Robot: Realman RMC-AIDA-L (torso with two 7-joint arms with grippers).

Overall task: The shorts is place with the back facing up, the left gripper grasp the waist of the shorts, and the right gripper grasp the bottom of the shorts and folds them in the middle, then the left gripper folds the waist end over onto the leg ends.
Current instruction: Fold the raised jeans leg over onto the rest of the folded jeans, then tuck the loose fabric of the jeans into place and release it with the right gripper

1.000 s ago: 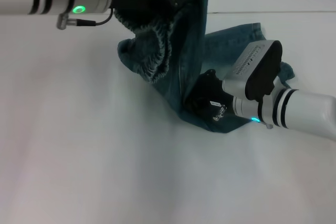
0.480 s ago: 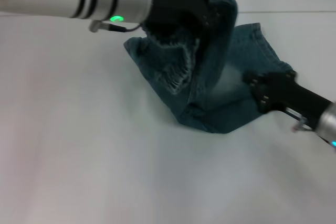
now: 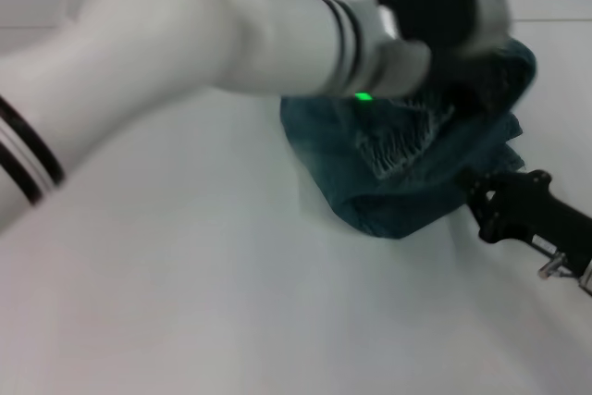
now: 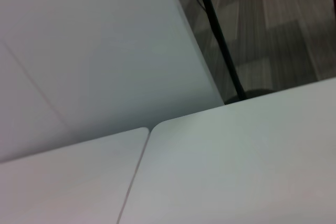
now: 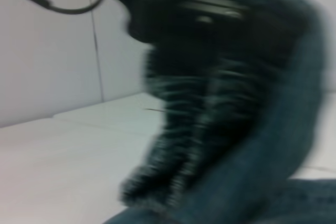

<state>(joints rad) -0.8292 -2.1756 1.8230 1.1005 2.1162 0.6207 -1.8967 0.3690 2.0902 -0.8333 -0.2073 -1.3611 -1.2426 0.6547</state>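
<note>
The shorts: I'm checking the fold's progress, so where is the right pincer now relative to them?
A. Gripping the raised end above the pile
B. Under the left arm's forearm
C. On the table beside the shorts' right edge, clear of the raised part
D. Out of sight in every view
C: in the head view the right pincer sits low beside the shorts, while the left pincer carries the frayed end above them.

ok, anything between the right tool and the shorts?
Head view: nothing. The right tool sits beside the shorts near their right edge, denim right at its fingertips and bare white table on its other sides; contact unclear.
</note>
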